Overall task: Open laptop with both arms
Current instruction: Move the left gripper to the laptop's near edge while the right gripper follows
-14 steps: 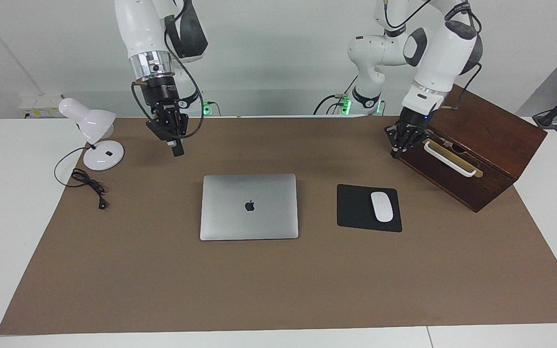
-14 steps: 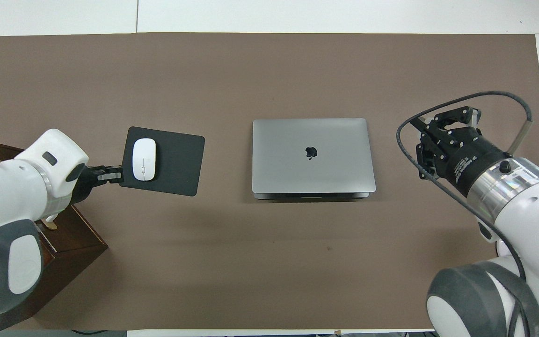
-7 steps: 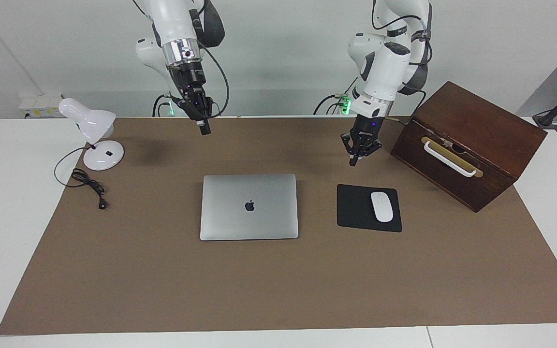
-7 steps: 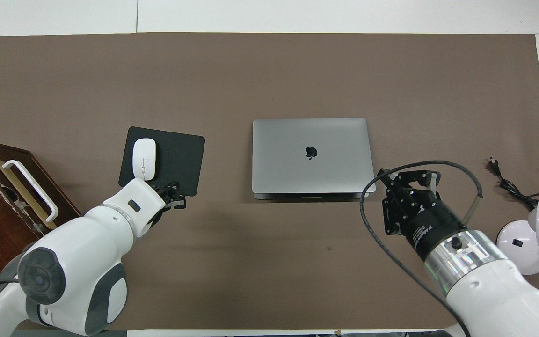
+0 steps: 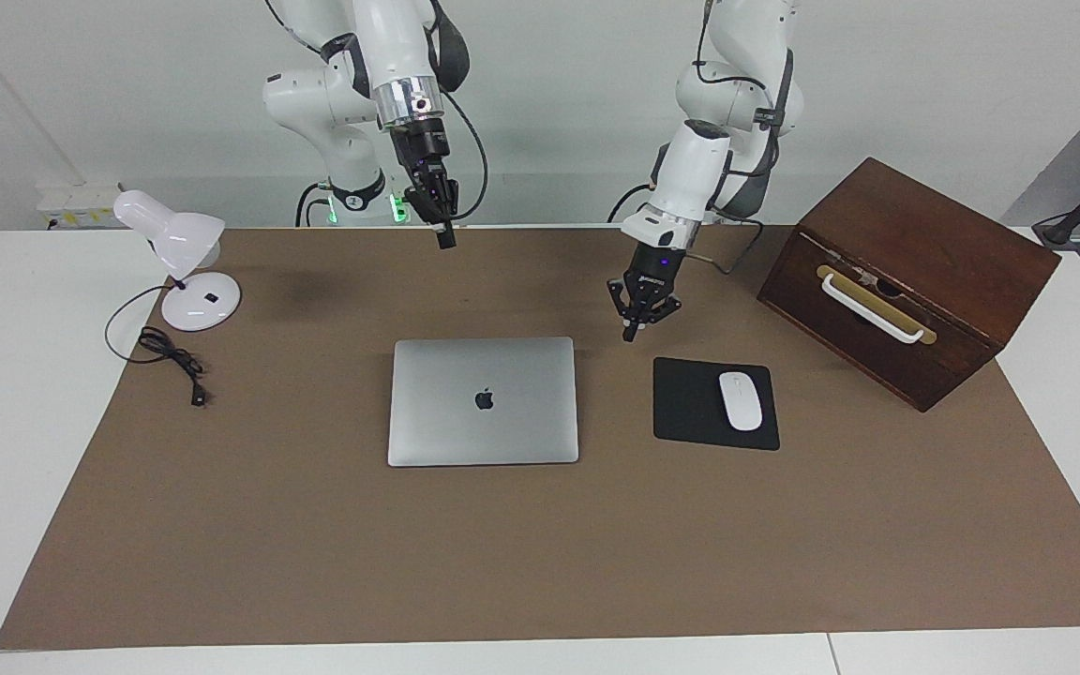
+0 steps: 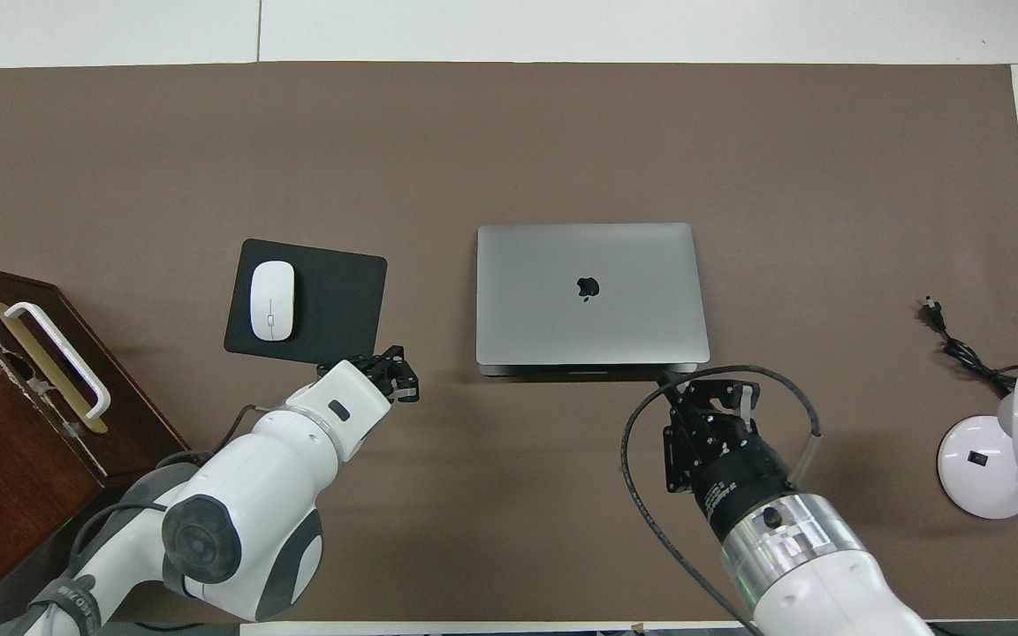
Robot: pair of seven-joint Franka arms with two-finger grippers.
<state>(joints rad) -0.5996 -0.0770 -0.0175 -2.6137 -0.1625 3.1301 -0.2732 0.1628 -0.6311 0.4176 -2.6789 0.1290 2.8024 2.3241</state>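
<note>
Jaws pressed together on both: left gripper (image 5: 630, 334) and right gripper (image 5: 446, 241) hang over the mat near the closed laptop (image 5: 483, 401).

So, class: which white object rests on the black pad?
The small white oval mouse, lying on the black mouse pad; the white desk lamp stands on brown paper instead.
</note>
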